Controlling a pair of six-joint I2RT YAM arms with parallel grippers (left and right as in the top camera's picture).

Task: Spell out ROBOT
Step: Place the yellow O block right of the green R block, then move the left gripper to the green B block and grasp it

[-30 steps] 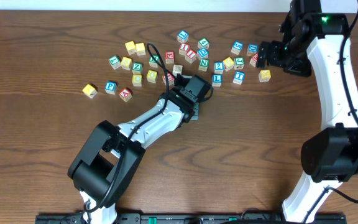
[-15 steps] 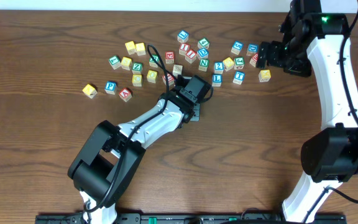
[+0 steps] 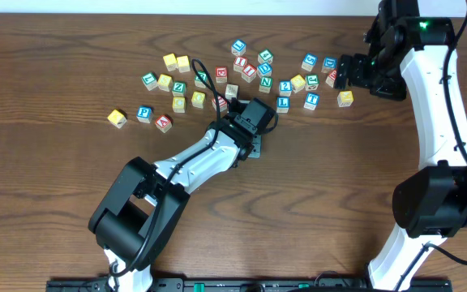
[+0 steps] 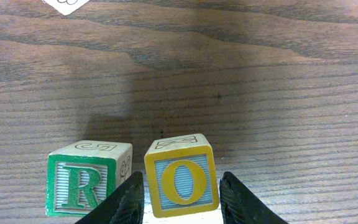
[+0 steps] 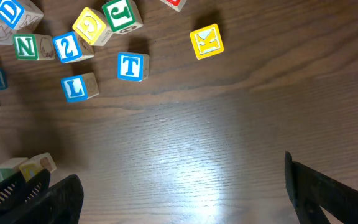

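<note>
In the left wrist view a green-framed R cube (image 4: 82, 185) and a yellow-framed O cube (image 4: 182, 180) stand side by side on the table, letters facing the camera. My left gripper (image 4: 181, 176) straddles the O cube; thin slivers of light show between the cube and the fingers (image 4: 129, 199), so the jaws are open. From overhead the left gripper (image 3: 254, 144) hides both cubes. The blue-framed T cube (image 5: 131, 66) lies loose in the pile, also seen from overhead (image 3: 311, 100). My right gripper (image 5: 182, 186) hangs wide open over bare wood, near the pile's right end (image 3: 340, 75).
A scatter of several lettered cubes (image 3: 233, 77) runs across the far half of the table. A yellow K cube (image 5: 206, 41), a blue L cube (image 5: 76, 87) and a green N cube (image 5: 25, 45) lie near the T. Bare wood fills the near half (image 3: 314, 195).
The left jaws have parted slightly around the O cube. Neither arm has shifted, and the right gripper stays wide open.
</note>
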